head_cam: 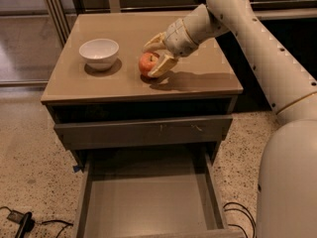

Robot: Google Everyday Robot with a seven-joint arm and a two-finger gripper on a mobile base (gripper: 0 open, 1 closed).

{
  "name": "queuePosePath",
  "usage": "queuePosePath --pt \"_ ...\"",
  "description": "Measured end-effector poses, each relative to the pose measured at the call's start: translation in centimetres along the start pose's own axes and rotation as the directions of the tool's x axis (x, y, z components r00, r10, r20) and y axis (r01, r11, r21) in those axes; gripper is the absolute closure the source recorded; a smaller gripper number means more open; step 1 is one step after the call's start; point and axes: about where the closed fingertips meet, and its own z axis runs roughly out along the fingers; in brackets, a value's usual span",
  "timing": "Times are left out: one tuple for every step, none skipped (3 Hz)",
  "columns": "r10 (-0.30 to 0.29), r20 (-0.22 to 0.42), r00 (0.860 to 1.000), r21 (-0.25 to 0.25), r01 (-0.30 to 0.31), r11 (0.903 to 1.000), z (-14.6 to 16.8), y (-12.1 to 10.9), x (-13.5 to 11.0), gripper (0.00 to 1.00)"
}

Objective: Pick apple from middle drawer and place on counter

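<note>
The apple [146, 63] sits on the counter [198, 86], near the middle, right of a white bowl [99, 53]. The apple and bowl are close but not touching. The robot's arm [257, 38] reaches in from the right, and the gripper [156, 56] is down at the apple. Its fingers [164, 65] are apart, one on the near side and one on the far side. The near finger touches the apple. Below, the middle drawer [148, 207] is pulled out toward us. The top drawer front [143, 131] is closed.
</note>
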Motion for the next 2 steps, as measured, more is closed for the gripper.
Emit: queuePosePath --pt "0.0 0.0 1.0 0.0 0.0 1.0 0.01 0.0 0.0 0.05" --pt "0.0 0.0 1.0 0.0 0.0 1.0 0.02 0.0 0.0 0.0"
